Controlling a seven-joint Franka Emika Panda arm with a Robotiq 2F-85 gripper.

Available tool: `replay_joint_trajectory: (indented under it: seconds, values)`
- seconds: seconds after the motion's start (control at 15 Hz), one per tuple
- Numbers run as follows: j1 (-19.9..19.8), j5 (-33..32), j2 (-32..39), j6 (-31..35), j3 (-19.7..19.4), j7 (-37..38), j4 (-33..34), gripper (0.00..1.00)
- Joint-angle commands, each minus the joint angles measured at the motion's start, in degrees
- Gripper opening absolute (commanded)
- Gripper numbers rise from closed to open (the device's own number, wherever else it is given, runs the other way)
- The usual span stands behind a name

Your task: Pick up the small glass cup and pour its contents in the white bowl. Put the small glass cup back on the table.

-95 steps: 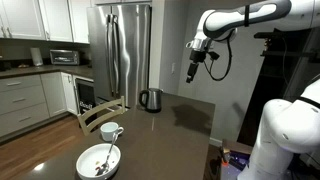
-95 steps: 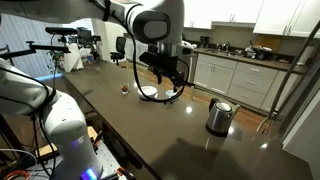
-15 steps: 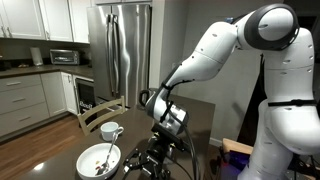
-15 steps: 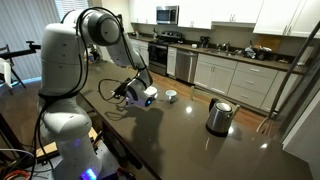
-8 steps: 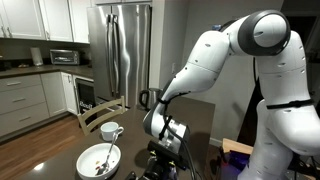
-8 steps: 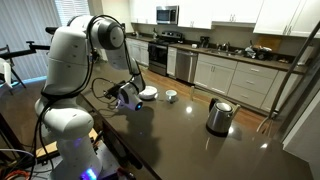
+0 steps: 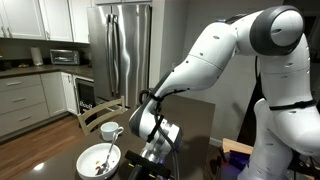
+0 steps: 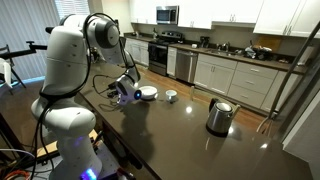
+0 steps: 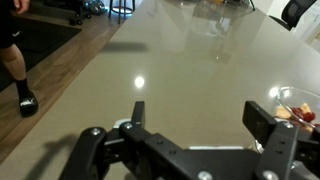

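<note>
Brown surface (image 8: 180,130) in a kitchen holds the small glass cup (image 8: 171,96) at 3 o'clock from the wide-open, empty tool (image 8: 127,92), just past the white bowl (image 8: 147,93).

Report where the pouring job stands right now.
Done: nothing; the small glass cup stands on the table, ungrasped. In hand: the gripper, open and empty, hangs low near the white bowl. Left: grasp the cup, pour, set it back.
</note>
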Motion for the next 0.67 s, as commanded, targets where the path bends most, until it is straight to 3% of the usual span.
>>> replay_joint_trajectory:
  seconds: [0.0,0.33,0.6]
  values:
    - [-0.6,-0.7,-0.2,2.0,0.6,1.6,0.8,1.00]
    - [-0.6,-1.1,-1.0,3.7,0.6,3.4,1.6,1.00]
    - [0.0,9.4,1.6,4.5,1.6,-2.2,3.0,1.00]
